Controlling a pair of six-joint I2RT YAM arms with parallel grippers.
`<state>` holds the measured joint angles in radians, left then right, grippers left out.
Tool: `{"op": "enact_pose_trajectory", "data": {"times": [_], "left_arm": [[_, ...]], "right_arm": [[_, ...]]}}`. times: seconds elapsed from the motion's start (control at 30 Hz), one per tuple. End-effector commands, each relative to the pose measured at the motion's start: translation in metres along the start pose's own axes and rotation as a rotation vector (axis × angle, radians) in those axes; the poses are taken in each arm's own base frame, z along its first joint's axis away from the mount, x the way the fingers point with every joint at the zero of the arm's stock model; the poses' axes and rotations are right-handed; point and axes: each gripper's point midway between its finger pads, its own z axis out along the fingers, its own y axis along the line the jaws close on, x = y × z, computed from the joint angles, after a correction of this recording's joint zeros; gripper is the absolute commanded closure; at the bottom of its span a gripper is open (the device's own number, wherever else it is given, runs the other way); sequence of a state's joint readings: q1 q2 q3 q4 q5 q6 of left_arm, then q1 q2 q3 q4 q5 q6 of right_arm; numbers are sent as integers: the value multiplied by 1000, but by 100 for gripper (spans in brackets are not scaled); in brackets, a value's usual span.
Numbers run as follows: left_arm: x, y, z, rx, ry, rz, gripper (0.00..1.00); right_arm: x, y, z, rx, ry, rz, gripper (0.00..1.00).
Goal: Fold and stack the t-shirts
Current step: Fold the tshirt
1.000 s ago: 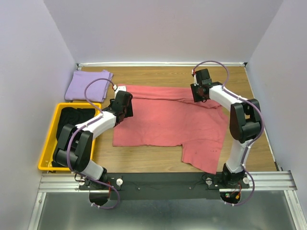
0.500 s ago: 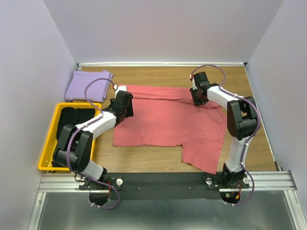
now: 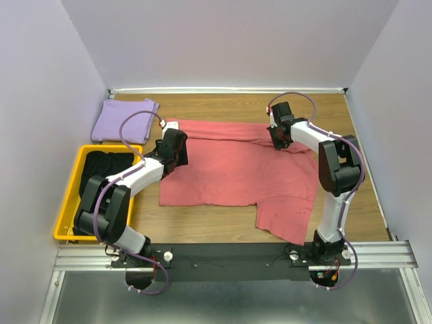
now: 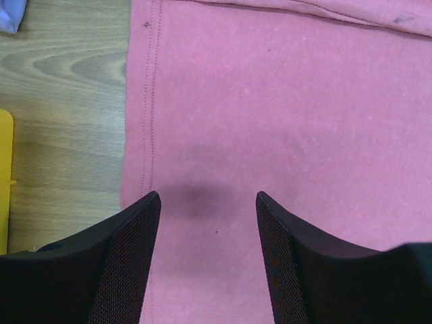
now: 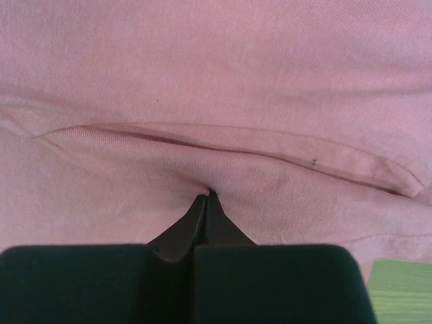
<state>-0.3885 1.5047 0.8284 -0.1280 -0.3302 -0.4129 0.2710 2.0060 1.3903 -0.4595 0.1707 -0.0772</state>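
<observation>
The right gripper point(image 5: 206, 197) has dropped onto the far edge of the salmon-pink t-shirt point(image 3: 236, 172), spread across the table point(image 3: 202, 221), and its fingers have pinched together on a raised fold. The left gripper point(image 4: 206, 197) hangs splayed over the shirt's left hem, holding nothing. The left arm point(image 3: 135, 174) hides part of the black t-shirts point(image 3: 104, 162) in the yellow bin point(image 3: 66, 202).

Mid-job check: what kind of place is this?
Probably a lab robot cell, not a home: plain panel walls box in a wooden table, a metal mounting rail runs along its near edge, and a yellow bin sits beside the salmon-pink t-shirt.
</observation>
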Motion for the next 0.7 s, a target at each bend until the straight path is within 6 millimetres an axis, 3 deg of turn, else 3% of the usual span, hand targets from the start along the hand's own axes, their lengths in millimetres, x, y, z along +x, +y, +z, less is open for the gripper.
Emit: {"op": "enact_pose_trajectory", "data": {"times": [0.0,0.3,0.5,0.67], "left_arm": [[-10,2,-5,-15,-49,-8,33],[-7,0,-3,-11,-38,5,33],[-7,-1,-4,-8,-38,9,33],[-6,-2,-5,-4,-38,18,33]], "right_arm": [[-14,-16,-22,50,-28,-16,99],[-34,-20,-44,35,-44,-52,99],[-41,-28,-36,74,-30,-100,98],[-66,-36,-34,104,-68,-109,97]]}}
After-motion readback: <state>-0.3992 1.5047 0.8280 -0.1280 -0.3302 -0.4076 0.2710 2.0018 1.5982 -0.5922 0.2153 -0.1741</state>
